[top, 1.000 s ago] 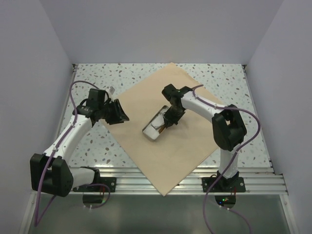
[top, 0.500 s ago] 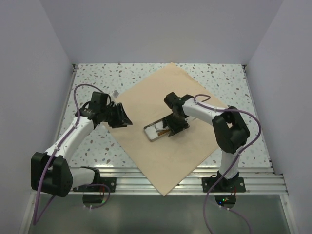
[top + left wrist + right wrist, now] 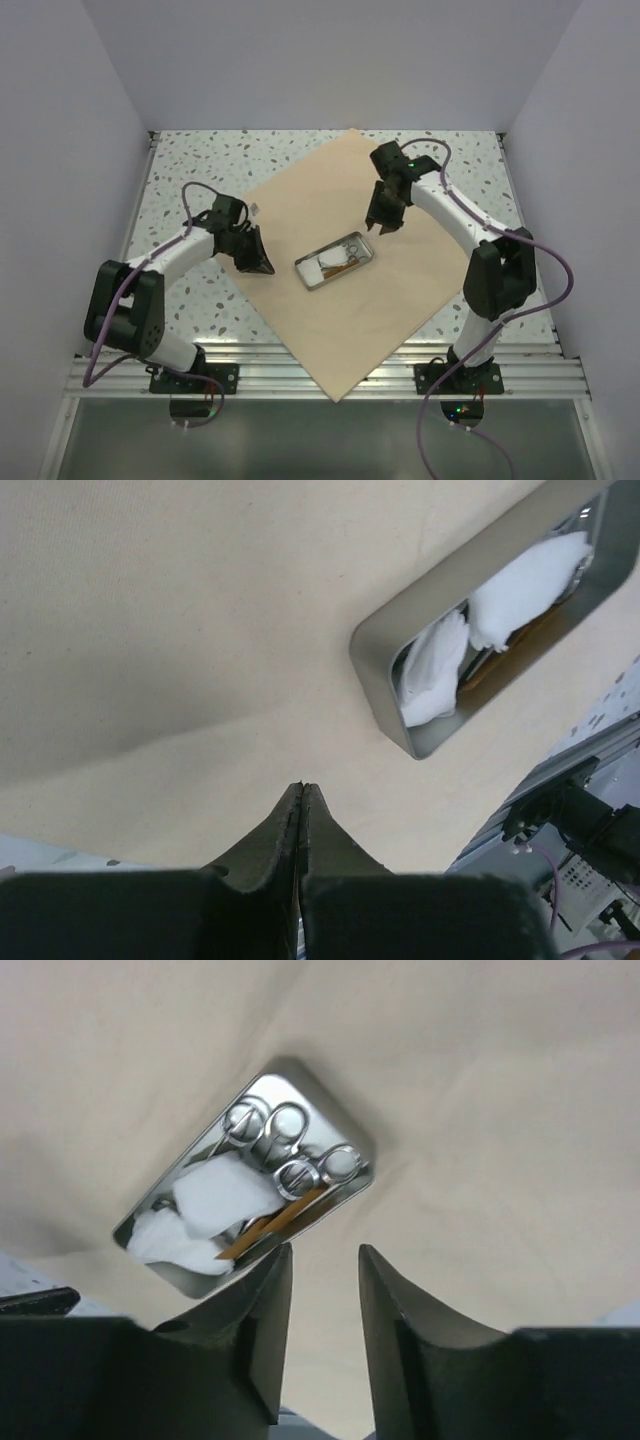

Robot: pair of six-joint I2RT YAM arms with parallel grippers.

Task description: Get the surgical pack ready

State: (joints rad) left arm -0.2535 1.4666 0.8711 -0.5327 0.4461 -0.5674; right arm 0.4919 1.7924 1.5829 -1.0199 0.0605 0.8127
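Centrally on the cloth [image 3: 400, 290] sits the filled tin [image 3: 335, 262].

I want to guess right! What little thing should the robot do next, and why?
Probably bring both grippers to the tin's ends and turn it straight. The left gripper's jaws look shut on nothing, the tin sits uncovered mid-cloth, and the right gripper hangs open, clear of it.
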